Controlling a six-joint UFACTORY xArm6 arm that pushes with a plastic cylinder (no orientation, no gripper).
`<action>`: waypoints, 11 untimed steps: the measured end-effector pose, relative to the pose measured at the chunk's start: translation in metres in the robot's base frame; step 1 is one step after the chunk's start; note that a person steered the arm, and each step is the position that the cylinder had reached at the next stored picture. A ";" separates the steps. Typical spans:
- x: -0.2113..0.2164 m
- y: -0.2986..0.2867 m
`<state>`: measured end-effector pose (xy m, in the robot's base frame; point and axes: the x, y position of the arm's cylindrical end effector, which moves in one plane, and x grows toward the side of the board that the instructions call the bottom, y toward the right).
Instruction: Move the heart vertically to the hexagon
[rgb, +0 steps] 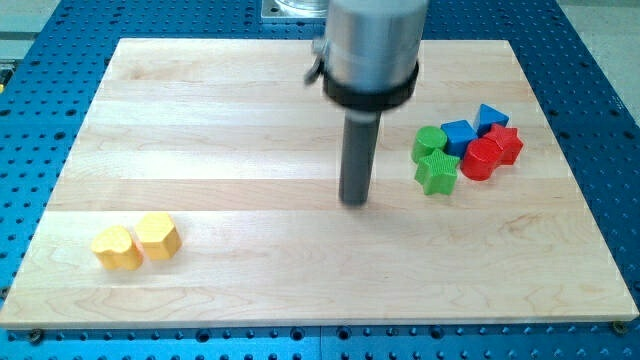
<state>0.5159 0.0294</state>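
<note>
A yellow heart (116, 248) lies near the view's bottom left on the wooden board (250, 130). A yellow hexagon (157, 236) sits right beside it, to its right and slightly higher, touching or nearly touching. My tip (354, 201) rests on the board near the middle, far to the right of both yellow blocks and left of the cluster of other blocks.
A cluster stands at the view's right: a green cylinder (430, 141), a green star (437, 173), a blue cube (459, 135), a blue triangle (490, 117), a red cylinder (481, 159) and a red star (504, 144). The blue perforated table (50, 100) surrounds the board.
</note>
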 end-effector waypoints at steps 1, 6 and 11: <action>0.052 -0.078; 0.054 -0.227; -0.076 -0.243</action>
<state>0.4397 -0.2131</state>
